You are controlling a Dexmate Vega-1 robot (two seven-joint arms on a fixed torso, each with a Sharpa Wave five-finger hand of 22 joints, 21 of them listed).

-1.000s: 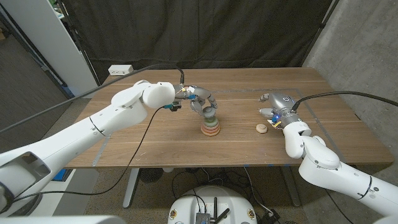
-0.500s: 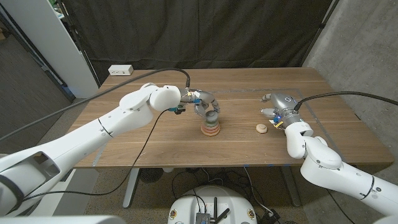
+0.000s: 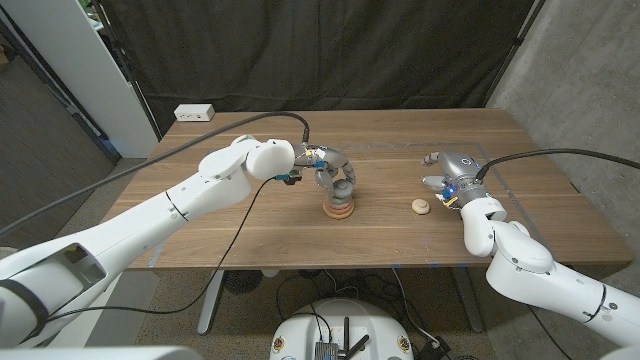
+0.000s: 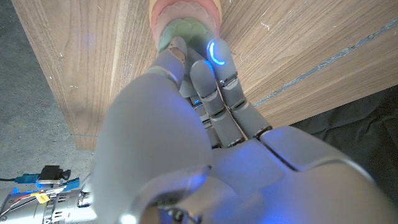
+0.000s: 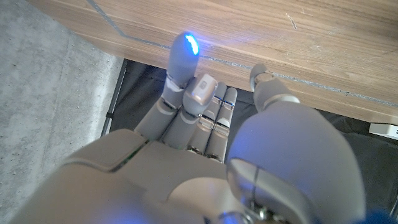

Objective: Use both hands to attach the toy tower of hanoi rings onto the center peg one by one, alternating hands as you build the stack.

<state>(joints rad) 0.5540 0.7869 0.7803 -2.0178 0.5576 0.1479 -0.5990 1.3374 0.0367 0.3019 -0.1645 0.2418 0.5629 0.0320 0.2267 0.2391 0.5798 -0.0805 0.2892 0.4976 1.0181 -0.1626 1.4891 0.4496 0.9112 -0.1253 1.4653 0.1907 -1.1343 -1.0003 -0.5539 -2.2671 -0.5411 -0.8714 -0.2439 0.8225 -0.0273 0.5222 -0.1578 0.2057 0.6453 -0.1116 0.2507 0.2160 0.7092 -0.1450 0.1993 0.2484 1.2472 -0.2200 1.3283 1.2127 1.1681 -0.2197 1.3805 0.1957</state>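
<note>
The table [image 3: 250,235] carries the work near its middle. The left hand [image 3: 328,172] is over the stack [image 3: 339,205], fingers curled down around its top; the left wrist view shows fingertips [image 4: 214,53] against a greenish ring [image 4: 177,31] above a pink one [image 4: 186,7]. Whether it grips that top ring or merely presses it down, I cannot tell. The right hand [image 3: 447,175] stands well apart at the table's right side, fingers loosely curled and holding nothing, just beside a single loose ring [image 3: 420,207] lying flat on the wood.

Judgement: the stack holds several rings, orange-tan at the base, and the peg itself is hidden by the fingers. One small tan ring appears to be left. The task looks near its end, with the left-hand placement in hand and a right-hand turn outstanding.
</note>
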